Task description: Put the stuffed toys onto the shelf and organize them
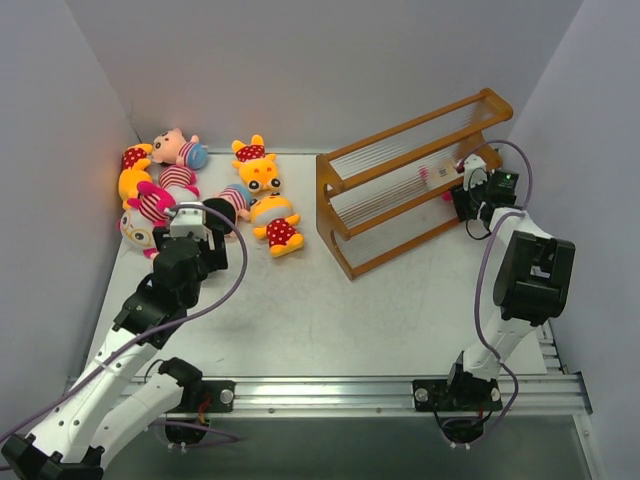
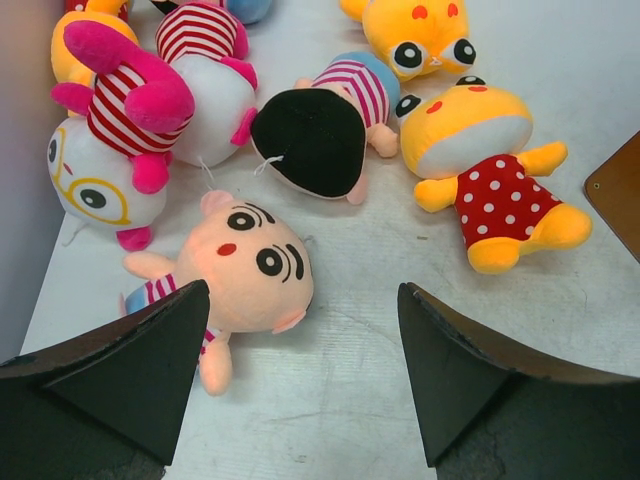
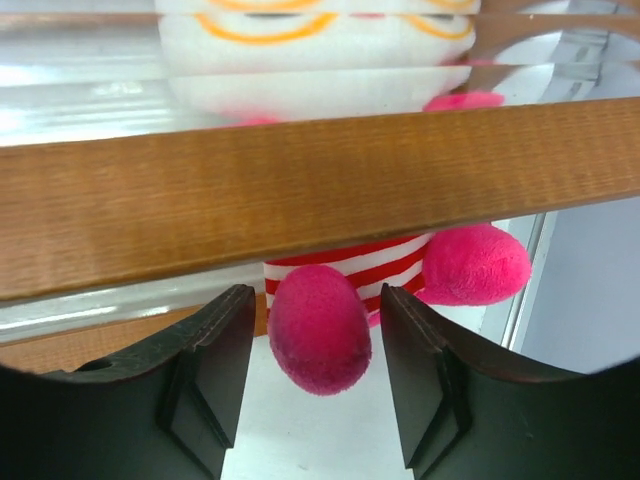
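Observation:
The stuffed toys lie in a pile at the back left (image 1: 200,190). My left gripper (image 2: 300,330) is open and empty above the table. A peach-faced boy (image 2: 245,265) lies face up just beyond its left finger. A black-haired doll (image 2: 310,135), a polka-dot yellow bear (image 2: 490,170) and a white-faced magenta doll (image 2: 110,150) lie beyond. The shelf (image 1: 420,180) stands at the back right. My right gripper (image 3: 315,300) is open at its right end, jaws on either side of a magenta foot (image 3: 320,330) of a striped doll (image 3: 320,50) sitting behind the wooden rail (image 3: 320,190).
Grey walls close in the table on the left, back and right. The toy pile sits against the left wall. In the top view my left gripper (image 1: 205,225) hovers at the pile's near edge. The metal base rail (image 1: 400,390) runs along the near edge.

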Tool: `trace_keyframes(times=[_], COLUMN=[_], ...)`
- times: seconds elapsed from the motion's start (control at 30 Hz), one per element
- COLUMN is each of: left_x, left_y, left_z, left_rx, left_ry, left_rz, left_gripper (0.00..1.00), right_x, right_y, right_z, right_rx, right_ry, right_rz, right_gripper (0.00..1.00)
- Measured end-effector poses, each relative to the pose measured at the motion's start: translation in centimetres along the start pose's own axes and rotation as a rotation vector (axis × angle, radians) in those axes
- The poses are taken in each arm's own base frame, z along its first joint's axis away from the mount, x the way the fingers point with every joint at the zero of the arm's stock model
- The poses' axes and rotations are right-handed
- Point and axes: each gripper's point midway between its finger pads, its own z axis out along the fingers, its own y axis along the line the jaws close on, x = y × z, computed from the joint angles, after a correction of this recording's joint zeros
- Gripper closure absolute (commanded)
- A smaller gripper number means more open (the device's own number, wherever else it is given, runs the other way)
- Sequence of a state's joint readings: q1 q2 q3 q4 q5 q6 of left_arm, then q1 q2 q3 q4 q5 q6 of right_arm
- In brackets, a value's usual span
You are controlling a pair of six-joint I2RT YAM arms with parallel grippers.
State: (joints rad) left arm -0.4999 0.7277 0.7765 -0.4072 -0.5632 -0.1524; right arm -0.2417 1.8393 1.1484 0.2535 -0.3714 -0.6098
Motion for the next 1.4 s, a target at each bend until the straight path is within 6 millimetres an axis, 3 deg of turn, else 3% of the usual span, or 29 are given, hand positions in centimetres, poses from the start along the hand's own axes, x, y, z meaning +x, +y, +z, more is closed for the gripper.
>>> trace_keyframes(times=[0.17, 0.33, 0.63, 0.83, 0.97, 1.27, 1.4], left_x=[-0.6, -1.1, -2.0, -2.3, -2.0, 0.2, -0.3], left_y=[0.2, 0.2, 0.2, 0.1, -0.3, -3.0, -2.6], left_z=[-0.5, -1.1, -2.1, -2.5, -2.3, -0.2, 1.1], left_rx=[0.007, 0.025, 0.055, 0.073, 0.089, 0.139, 0.092], left_ry=[-0.025, -0.048, -0.087, -0.103, -0.087, 0.068, 0.111], left_rz=[-0.016, -0.032, -0.073, -0.097, -0.101, -0.083, -0.106], left_gripper=[0.16, 0.15, 0.15, 0.15, 0.15, 0.15, 0.15], right_x=[-0.6, -2.7, -5.8, -7.5, -8.8, -12.3, -13.5], right_y=[0.0, -0.5, -0.1, 2.5, 3.2, 4.1, 5.4], right_z=[-1.1, -3.2, -9.4, -13.2, -16.7, -26.6, -29.4], right_rx=[0.001, 0.029, 0.125, 0.172, 0.196, 0.226, 0.187], right_ry=[-0.002, -0.036, -0.087, -0.069, -0.083, -0.285, -0.38], right_rz=[0.017, 0.028, 0.174, 0.285, 0.392, 0.535, 0.574], right_gripper=[0.31, 0.2, 0.08, 0.03, 0.0, 0.0, 0.01])
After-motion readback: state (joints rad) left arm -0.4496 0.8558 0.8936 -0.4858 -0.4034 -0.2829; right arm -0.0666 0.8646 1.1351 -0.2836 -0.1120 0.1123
